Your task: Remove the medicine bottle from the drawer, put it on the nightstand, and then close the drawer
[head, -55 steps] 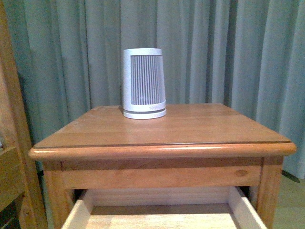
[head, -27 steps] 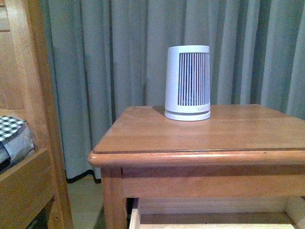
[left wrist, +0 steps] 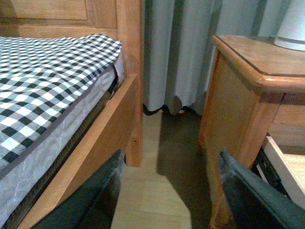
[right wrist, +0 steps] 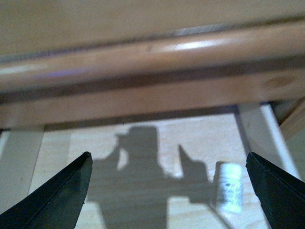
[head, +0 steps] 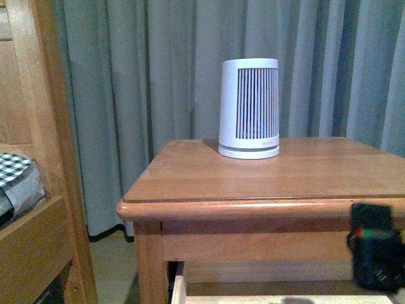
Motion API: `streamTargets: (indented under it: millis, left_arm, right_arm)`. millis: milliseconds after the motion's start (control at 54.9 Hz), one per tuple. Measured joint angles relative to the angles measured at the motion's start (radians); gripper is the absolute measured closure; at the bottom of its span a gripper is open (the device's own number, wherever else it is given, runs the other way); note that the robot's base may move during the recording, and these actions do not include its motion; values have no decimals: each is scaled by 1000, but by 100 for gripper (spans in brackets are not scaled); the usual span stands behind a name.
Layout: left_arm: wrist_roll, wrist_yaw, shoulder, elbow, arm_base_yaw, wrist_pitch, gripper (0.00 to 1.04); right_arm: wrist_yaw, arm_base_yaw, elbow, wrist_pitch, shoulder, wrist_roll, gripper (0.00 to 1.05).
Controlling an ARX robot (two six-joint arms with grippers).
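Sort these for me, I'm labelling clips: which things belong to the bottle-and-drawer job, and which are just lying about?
Job: medicine bottle, open drawer, nightstand, right gripper.
Lying about: white slatted device, bed, curtain.

Grey-green pleated curtains [head: 158,76] hang beside a wooden bed frame [head: 47,126] with checked bedding [left wrist: 47,81], above a pale floor [left wrist: 148,193].
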Motion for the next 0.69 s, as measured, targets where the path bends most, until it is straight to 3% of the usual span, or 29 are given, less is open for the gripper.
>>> streamTargets:
  millis: [91, 200, 437, 692]
  left_arm:
    - [0, 0, 0, 0, 0, 0, 20]
    - [0, 0, 0, 0, 0, 0, 6]
    - [0, 0, 0, 0, 0, 0, 7]
    - [0, 0, 0, 0, 0, 0, 7]
  right_arm:
    - [43, 54, 17, -23, 82, 61, 7]
    - [101, 58, 33, -25, 161, 121, 7]
    - [132, -43, 71, 4, 294, 163, 7]
    - [116, -77, 93, 45, 411, 131, 7]
